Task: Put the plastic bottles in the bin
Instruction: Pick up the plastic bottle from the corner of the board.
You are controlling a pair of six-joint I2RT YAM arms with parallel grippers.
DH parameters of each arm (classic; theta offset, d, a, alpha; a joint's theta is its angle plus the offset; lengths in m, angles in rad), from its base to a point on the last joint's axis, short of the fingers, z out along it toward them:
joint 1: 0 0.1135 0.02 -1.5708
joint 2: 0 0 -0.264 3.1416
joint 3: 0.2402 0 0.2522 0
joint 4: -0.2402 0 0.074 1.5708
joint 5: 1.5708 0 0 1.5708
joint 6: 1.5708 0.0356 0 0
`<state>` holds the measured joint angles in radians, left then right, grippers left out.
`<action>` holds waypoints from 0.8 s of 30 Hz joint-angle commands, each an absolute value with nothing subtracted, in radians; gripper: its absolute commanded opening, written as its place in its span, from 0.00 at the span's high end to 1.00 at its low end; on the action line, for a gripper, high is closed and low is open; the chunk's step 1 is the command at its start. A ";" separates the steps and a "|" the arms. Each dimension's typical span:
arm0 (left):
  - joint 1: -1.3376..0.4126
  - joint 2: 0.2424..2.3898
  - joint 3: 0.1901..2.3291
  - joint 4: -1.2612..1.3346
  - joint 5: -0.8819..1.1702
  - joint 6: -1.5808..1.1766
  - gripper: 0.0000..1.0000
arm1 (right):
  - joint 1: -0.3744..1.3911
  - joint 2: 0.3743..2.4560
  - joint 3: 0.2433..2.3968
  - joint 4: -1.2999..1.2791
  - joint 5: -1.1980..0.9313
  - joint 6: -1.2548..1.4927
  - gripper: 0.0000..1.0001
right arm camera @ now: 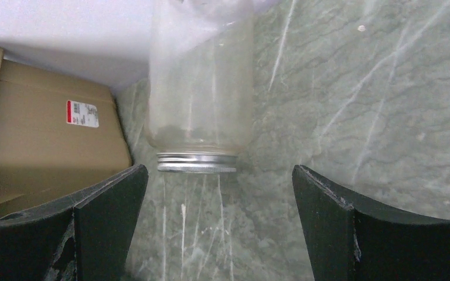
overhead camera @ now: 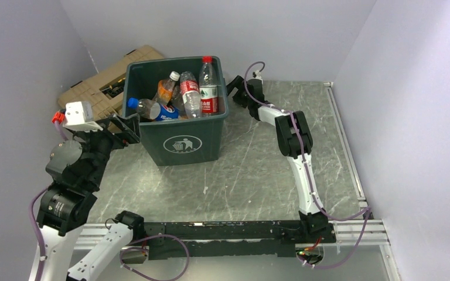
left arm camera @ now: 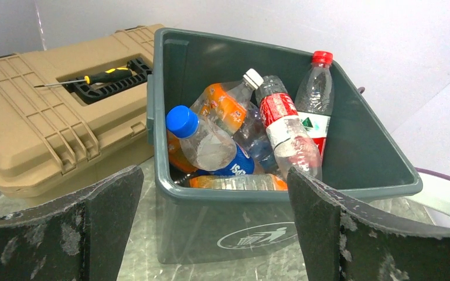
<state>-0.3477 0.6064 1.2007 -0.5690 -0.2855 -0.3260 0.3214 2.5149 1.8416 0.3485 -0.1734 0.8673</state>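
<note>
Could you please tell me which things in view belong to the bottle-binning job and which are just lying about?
Part of the job:
- bin
- plastic bottles, already inside it
- clear bottle with a metal lid

Just lying about:
- tan case
- screwdriver on its lid
- cardboard box

White trash-can pictogram inside oval on front of dark green square plastic bin [overhead camera: 182,144]. Green triangle emblem on white-and-red label of red-capped clear plastic bottle [left arm camera: 314,99]. Red-and-white sticker [right arm camera: 82,113] on brown cardboard box [right arm camera: 47,140]; print illegible.
</note>
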 commanded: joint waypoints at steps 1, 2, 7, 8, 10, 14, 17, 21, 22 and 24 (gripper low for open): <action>-0.350 0.607 1.227 -0.575 -0.296 -0.320 0.01 | 0.332 2.559 1.927 0.324 -0.196 0.903 0.00; -0.350 0.605 1.222 -0.568 -0.297 -0.318 0.01 | 0.333 2.570 1.939 0.320 -0.198 0.912 0.00; -0.350 0.609 1.221 -0.566 -0.290 -0.322 0.01 | 0.333 2.611 1.993 0.294 -0.198 0.955 0.00; -0.350 0.612 1.221 -0.566 -0.290 -0.324 0.02 | 0.333 2.616 2.001 0.286 -0.193 0.961 0.00; -0.350 0.615 1.222 -0.567 -0.290 -0.324 0.02 | 0.333 2.623 2.010 0.284 -0.188 0.969 0.03; -0.350 0.611 1.218 -0.566 -0.290 -0.325 0.02 | 0.333 2.639 2.020 0.284 -0.184 0.979 0.15; -0.350 0.604 1.217 -0.568 -0.299 -0.325 0.02 | 0.332 2.659 2.038 0.278 -0.194 0.993 0.28; -0.350 0.578 1.195 -0.569 -0.301 -0.332 0.02 | 0.333 2.658 2.018 0.288 -0.191 0.996 0.39; -0.350 0.573 1.190 -0.568 -0.301 -0.332 0.02 | 0.333 2.652 2.002 0.297 -0.190 0.997 0.43; -0.350 0.566 1.183 -0.570 -0.308 -0.326 0.02 | 0.333 2.641 1.970 0.317 -0.190 1.001 0.51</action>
<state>-0.3477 0.5900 1.1946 -0.5743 -0.2871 -0.3267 0.3328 2.6369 2.0048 0.3161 -0.1997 0.9958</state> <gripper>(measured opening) 0.986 0.570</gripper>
